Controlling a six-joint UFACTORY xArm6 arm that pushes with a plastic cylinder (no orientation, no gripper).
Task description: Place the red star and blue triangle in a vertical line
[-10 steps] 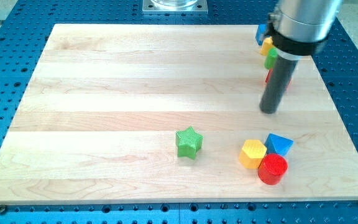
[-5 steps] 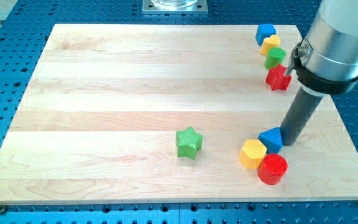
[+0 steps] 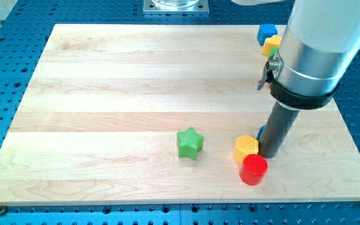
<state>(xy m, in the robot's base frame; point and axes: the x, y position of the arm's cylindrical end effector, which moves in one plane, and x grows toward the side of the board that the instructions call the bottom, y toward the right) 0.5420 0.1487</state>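
My tip (image 3: 269,154) rests on the wooden board (image 3: 105,94) at the lower right, just right of a yellow block (image 3: 245,146) and above a red cylinder (image 3: 254,169). Only a thin blue sliver of the blue triangle (image 3: 261,132) shows at the rod's left edge; the rest is hidden behind the rod. The red star does not show; the arm's grey body covers the spot near the view's top right.
A green star (image 3: 190,143) lies left of the yellow block. A blue block (image 3: 267,31) and a yellow block (image 3: 271,44) sit at the top right, partly behind the arm. The board lies on a blue perforated table (image 3: 5,75).
My tip moved left and slightly down. The blue triangle, yellow block and red cylinder shifted left with it. The arm now covers the red star and the green block at top right.
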